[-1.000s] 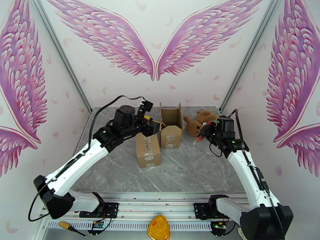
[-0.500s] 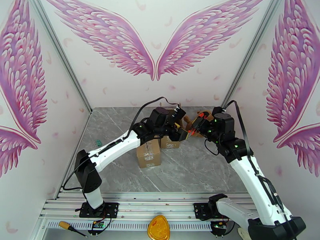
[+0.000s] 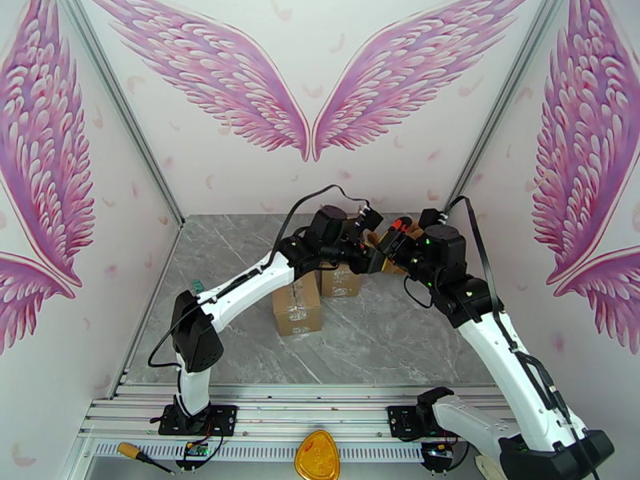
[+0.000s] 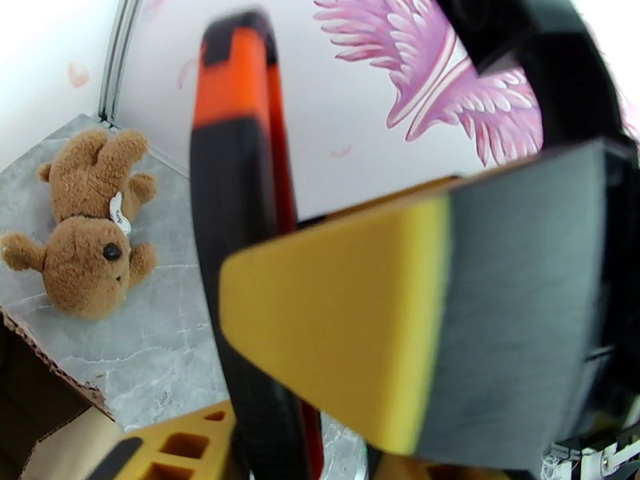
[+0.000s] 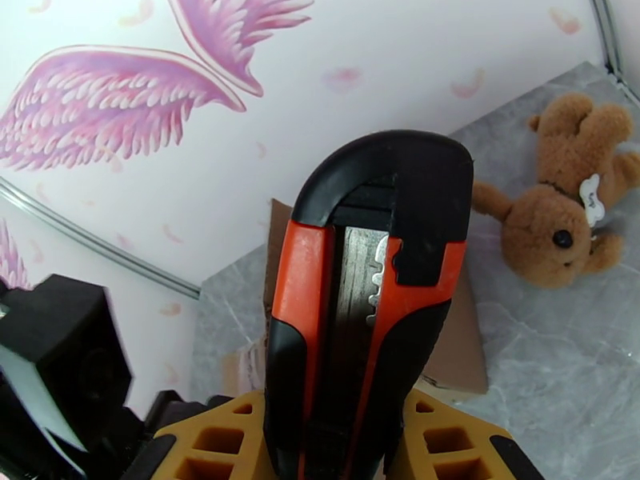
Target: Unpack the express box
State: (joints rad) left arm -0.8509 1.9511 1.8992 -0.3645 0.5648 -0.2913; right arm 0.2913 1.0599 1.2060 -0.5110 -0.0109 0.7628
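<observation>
While the right tool (image 5: 344, 430) pinches an orange knife (image 5: 364, 290), the left tool (image 3: 366, 256) sits just beside it, grip unclear. Under both tools stand a taped box (image 3: 298, 306) and an open box (image 3: 342, 280), contents hidden. Beyond them lies a bear (image 5: 560, 222).

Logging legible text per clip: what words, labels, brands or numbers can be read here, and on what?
Nothing reads clearly.
Front of the closed carton: faint print, too small to read.
Side of the open carton: print, too small.
White tag on the teddy bear: no legible marking.
The box cutter: no brand visible.
</observation>
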